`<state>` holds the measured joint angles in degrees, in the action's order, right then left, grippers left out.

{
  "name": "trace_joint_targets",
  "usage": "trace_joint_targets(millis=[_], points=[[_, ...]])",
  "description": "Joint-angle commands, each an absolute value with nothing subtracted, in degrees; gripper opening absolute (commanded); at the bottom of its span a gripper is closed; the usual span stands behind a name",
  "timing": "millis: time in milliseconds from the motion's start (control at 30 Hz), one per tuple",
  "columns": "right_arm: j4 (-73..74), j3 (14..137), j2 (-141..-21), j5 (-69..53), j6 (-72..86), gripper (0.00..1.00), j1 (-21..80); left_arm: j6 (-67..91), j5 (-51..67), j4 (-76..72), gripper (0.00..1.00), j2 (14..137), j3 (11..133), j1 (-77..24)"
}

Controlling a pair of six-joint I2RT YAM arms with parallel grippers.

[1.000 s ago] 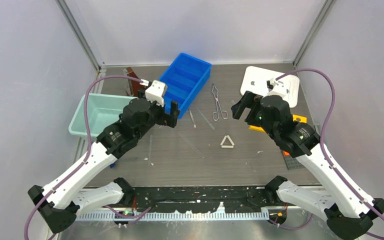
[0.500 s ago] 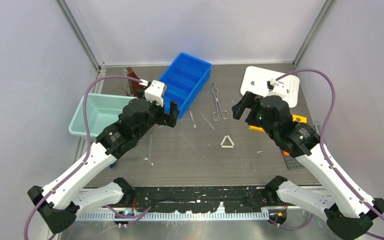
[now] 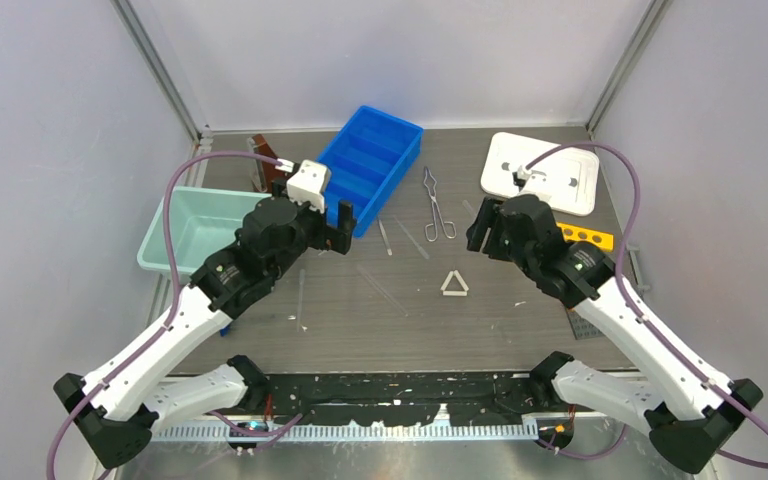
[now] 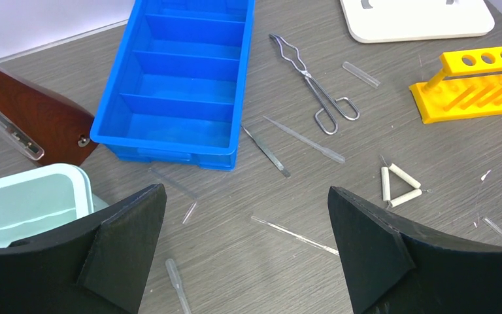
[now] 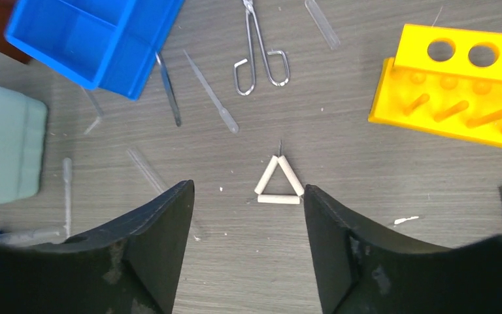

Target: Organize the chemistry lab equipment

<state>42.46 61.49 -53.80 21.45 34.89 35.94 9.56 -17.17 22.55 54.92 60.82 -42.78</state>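
**Desk:** Surface and room?

**Me:** I see a grey wood-grain table (image 3: 380,320) with white specks and pale walls (image 3: 50,120) on 3 sides. I have both claws above it. The left gripper (image 4: 243,193) is spread wide and holds nothing. The right gripper (image 5: 248,188) is partly closed and bare.

**Desk:** Loose kit?

**Me:** Nearest is the white triangle (image 5: 278,199), lying flat just ahead of the right fingers. Beyond it a clear pipette (image 4: 304,139) and a thin metal spatula (image 4: 266,152) lie near each other, not touching. Further back the tongs (image 4: 307,75) lie flat, loops toward me.

**Desk:** Containers?

**Me:** The mint tub (image 3: 200,235) is at left, showing only its floor. The yellow rack (image 5: 457,98) stands at right, with 3 holes in my right wrist view. The divided blue tray (image 4: 183,78) sits further back, its compartments showing bare blue. The white lid (image 3: 575,180) lies flat at far right.
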Motion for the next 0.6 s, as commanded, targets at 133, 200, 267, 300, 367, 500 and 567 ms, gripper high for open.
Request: trace_joint_targets(millis=[133, 200, 267, 300, 367, 500, 567], points=[[44.45, 59.62, -61.07, 24.85, 32.83, 0.49, 36.12, 8.7, -17.96, 19.69, 0.98, 53.27, 62.03, -42.8], [44.06, 58.84, -62.33, 25.52, 32.39, 0.47, 36.12, 8.62, -18.17, 19.54, 0.98, 53.1, 61.82, -42.8], [43.19, 57.77, -63.45, 25.65, 32.06, 0.46, 36.12, 8.49, -18.41, 19.47, 0.98, 52.94, 61.71, -42.85], [42.87, 57.11, -64.27, 25.26, 31.92, 0.45, 36.12, 8.44, -18.45, 19.5, 0.98, 52.99, 61.78, -42.81], [41.84, 56.29, -65.66, 25.09, 32.51, 0.45, 36.13, 8.35, -18.75, 19.51, 0.98, 52.91, 61.79, -42.8], [38.38, 53.79, -68.58, 23.15, 31.72, 0.45, 36.07, 8.26, -18.82, 19.43, 0.98, 52.61, 61.67, -42.8], [36.27, 52.49, -70.4, 21.15, 30.65, 0.45, 36.04, 8.41, -18.41, 19.4, 0.98, 52.62, 61.61, -42.8]])
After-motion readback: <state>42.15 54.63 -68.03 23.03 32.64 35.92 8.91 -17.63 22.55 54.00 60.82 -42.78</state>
